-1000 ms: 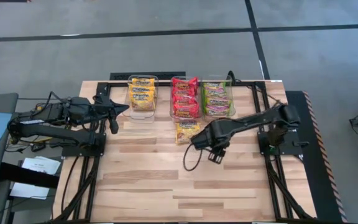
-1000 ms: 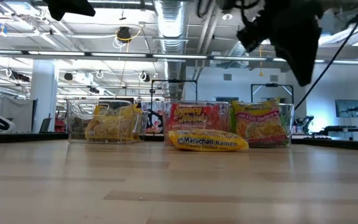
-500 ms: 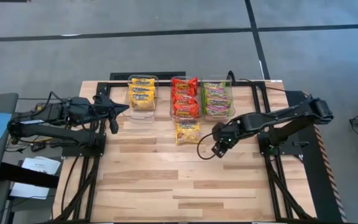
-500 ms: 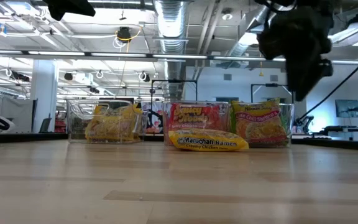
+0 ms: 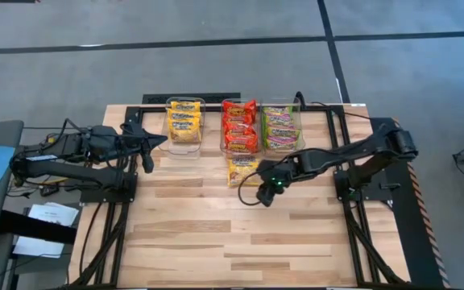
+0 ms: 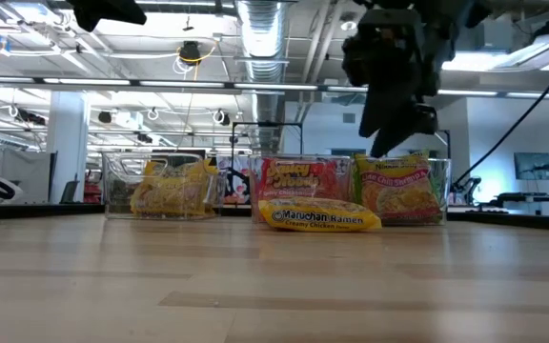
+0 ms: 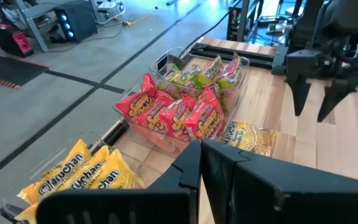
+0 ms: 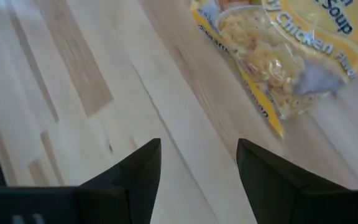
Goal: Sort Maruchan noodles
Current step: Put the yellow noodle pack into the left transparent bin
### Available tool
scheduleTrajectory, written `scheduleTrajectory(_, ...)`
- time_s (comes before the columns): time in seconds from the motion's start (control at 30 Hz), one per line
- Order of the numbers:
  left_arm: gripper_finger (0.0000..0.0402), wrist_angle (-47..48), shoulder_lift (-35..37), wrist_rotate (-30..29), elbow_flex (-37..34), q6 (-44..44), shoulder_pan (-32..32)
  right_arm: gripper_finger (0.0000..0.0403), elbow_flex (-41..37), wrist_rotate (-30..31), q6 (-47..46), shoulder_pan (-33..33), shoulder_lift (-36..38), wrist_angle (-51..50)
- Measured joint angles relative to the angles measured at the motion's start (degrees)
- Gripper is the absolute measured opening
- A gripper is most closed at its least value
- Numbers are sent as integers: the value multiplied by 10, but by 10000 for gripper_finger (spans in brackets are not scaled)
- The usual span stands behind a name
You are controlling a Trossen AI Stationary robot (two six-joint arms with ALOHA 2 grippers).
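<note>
The right gripper [image 5: 269,188] hangs above the table [image 5: 216,234] with its fingers [image 8: 135,171] spread apart and nothing between them. Just beside it, toward the bins, a loose yellow packet [image 5: 242,170] lies flat on the wood, untouched; in the right wrist view the packet [image 8: 291,56] sits just ahead of the fingertips. Beyond that packet stands a row of three clear bins: the red packets [image 5: 239,127] fill the middle bin [image 5: 223,147], the green packets [image 5: 281,127] the bin nearest the right arm's side, and the yellow packets [image 5: 184,121] the far bin. The left gripper [image 5: 153,142] waits well apart, beside the yellow bin, fingers closed together and holding nothing.
</note>
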State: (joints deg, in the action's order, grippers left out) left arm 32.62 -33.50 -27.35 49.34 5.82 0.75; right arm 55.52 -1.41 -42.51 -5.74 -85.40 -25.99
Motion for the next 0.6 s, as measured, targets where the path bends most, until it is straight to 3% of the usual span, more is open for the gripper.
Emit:
scheduleTrajectory(0.3,0,-2,-2,0,0,15,0,239,97,0,34,24,-93,-19)
scheduleTrajectory(0.6,0,0,-2,0,0,22,0,239,168,15,-129,56,-160,-57)
